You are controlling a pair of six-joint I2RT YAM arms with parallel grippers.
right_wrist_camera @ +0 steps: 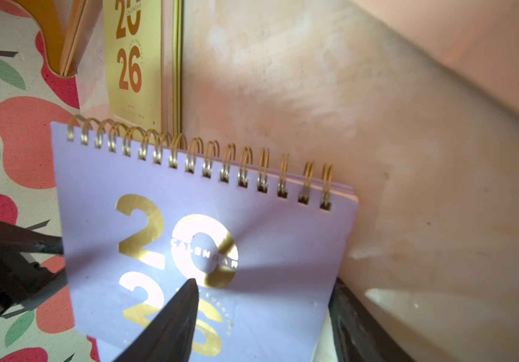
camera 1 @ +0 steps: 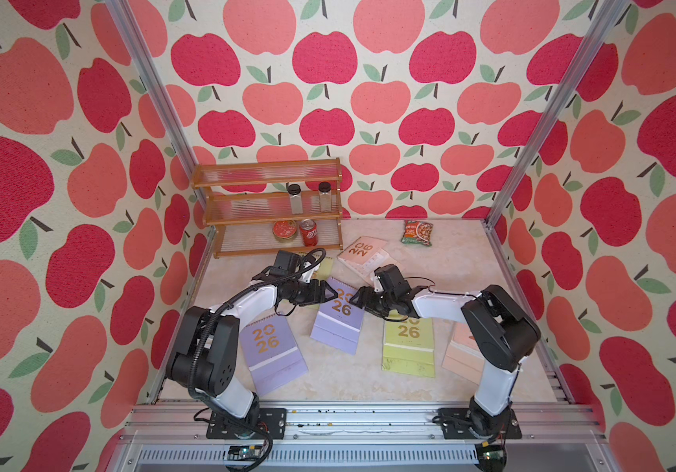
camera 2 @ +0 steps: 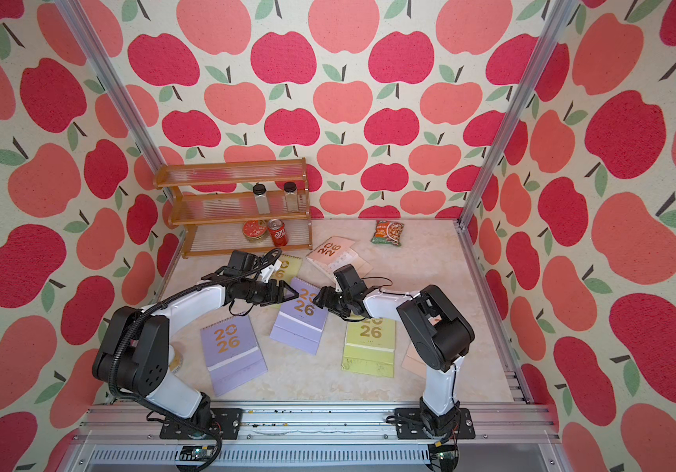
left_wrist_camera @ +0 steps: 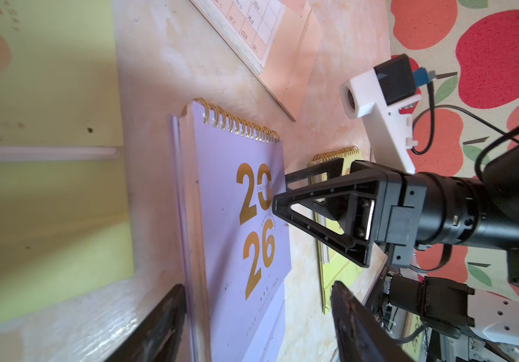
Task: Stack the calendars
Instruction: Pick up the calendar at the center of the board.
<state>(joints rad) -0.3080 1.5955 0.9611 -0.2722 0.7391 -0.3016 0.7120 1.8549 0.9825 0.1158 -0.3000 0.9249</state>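
A lilac calendar [camera 1: 340, 327] [camera 2: 301, 327] lies mid-table with gold "20 26" on its cover. My left gripper [camera 1: 331, 295] [left_wrist_camera: 258, 285] is open, and the calendar [left_wrist_camera: 236, 150] stands between its spread jaws, clear of one finger. My right gripper [camera 1: 353, 301] [right_wrist_camera: 266, 282] is open at the opposite edge, one finger over the cover [right_wrist_camera: 283, 235], the other beside it. A second lilac calendar [camera 1: 273, 355] lies front left. A yellow-green calendar [camera 1: 407, 347] and a peach one [camera 1: 458, 351] lie under the right arm. A peach calendar [camera 1: 362, 249] and a yellow-green one [camera 1: 325, 267] lie farther back.
A wooden shelf [camera 1: 271, 204] at the back left holds two jars, a tin and a red can. A green snack packet [camera 1: 417, 233] lies near the back wall. Metal rails edge the table at the front and sides.
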